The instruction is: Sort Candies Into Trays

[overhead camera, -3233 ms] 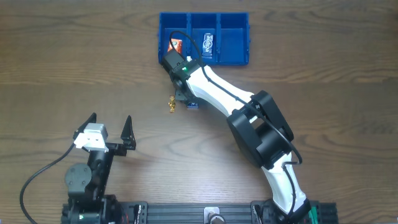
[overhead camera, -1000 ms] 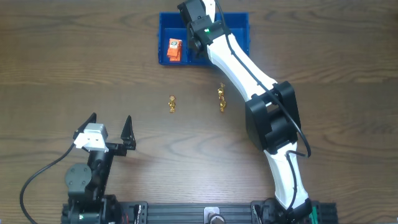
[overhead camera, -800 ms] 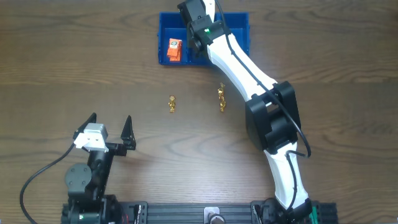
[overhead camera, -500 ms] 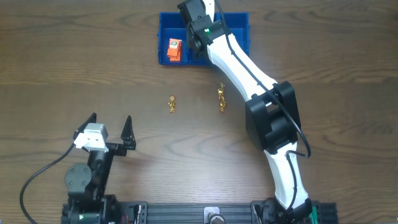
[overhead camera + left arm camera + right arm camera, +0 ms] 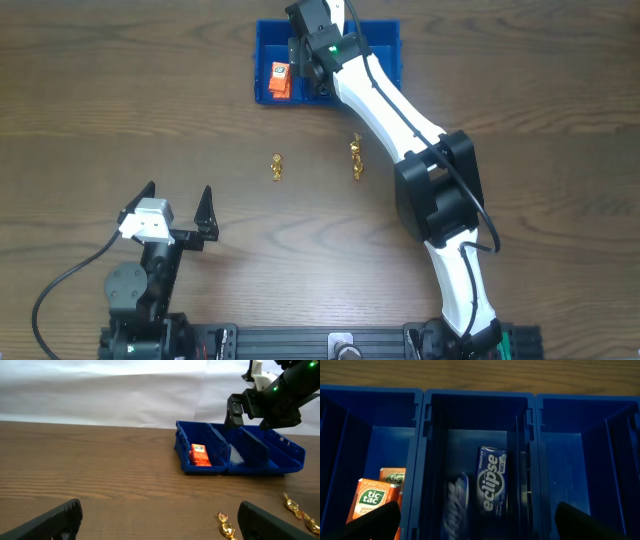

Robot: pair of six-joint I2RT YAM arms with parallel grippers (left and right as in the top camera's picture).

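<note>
over on the left, the left arm (image 5: pixel 145 265) hasn't stirred. the left jaws stand wide open with nothing in them, high over the bench (image 5: pixel 90 120) and well apart from the candies.

a few seconds ago the right arm (image 5: pixel 385 105) was bent down beside the left gold candy (image 5: pixel 277 167), over a small blue pack. that pack is gone from the bench now. the arm has swung up to the blue tray (image 5: pixel 388 75), which uncovers the right gold candy (image 5: pixel 355 158). in the last half second the right jaws have spread; they hang wide open over the middle compartment, gripping nothing. i'd say the blue pack has just been let go, so that piece is sorted and the two gold candies are what's left.

in the tray, the left compartment holds an orange mint box (image 5: pixel 372 497), perhaps with a second one tucked behind it. the middle compartment has a blue gum pack (image 5: pixel 492 482) lying flat. a blurred blue pack (image 5: pixel 455 505) is just beside it, dropping or barely landed. i can see nothing in the right compartment, which is likely where the gold ones belong.
</note>
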